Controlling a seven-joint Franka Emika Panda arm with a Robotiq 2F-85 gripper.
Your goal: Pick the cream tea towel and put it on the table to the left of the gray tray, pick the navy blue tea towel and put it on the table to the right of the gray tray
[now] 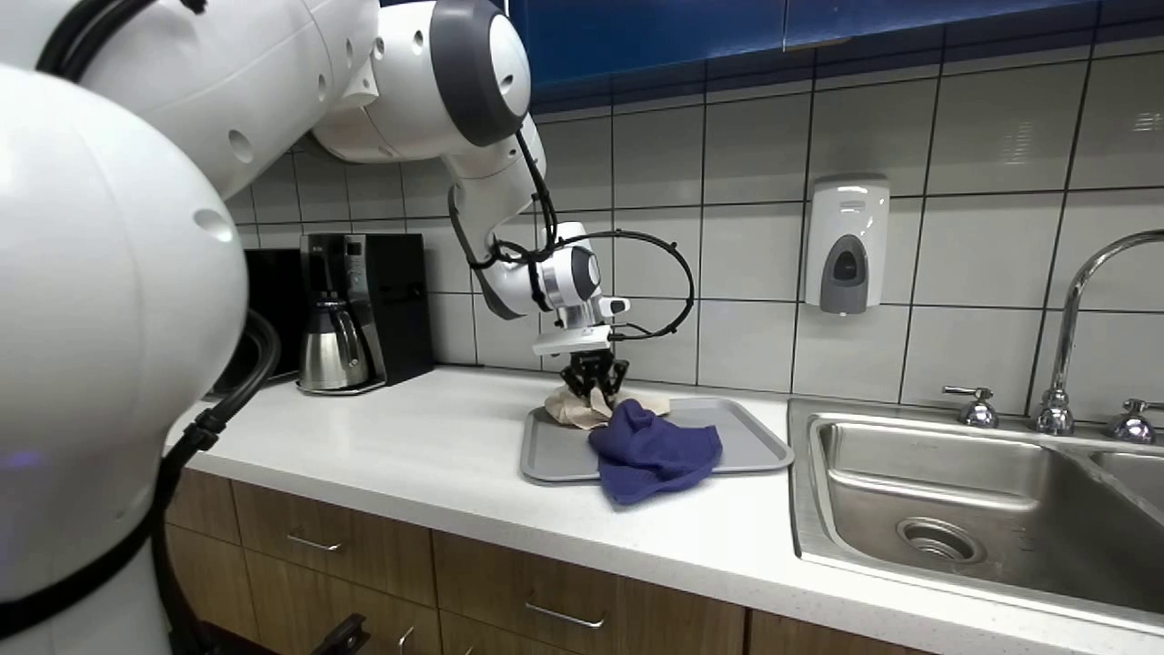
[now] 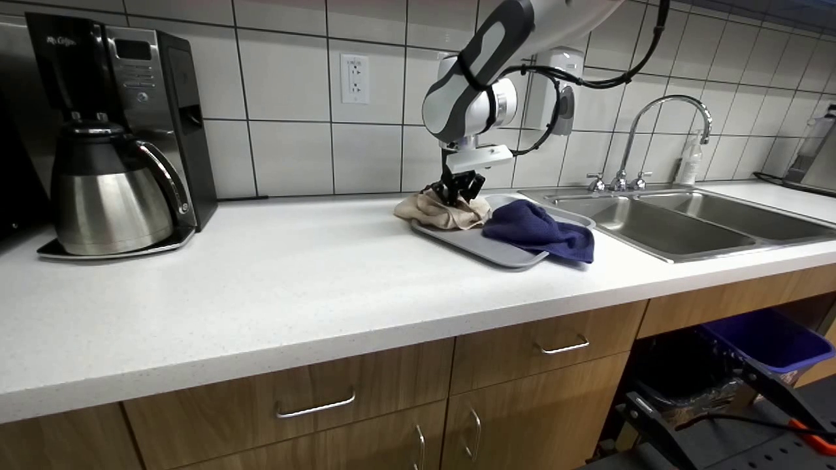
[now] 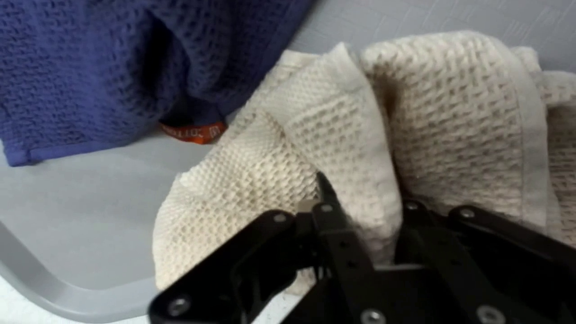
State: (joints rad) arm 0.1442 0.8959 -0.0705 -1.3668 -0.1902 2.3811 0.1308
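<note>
Black jointed fingers (image 3: 344, 252) narrowly parted, fold of cream waffle-weave tea towel (image 3: 346, 135) between them; grip on it unclear. Cream towel crumpled on gray rectangular tray (image 1: 741, 437). Navy blue waffle-weave tea towel (image 1: 655, 450) just beside, overhanging tray rim. White counter (image 1: 409, 455) beneath.

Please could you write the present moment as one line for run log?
pincer: straddling fold of cream tea towel on gray tray, hold unclear; navy blue tea towel: on tray, overhanging edge; both placements: pending
</note>
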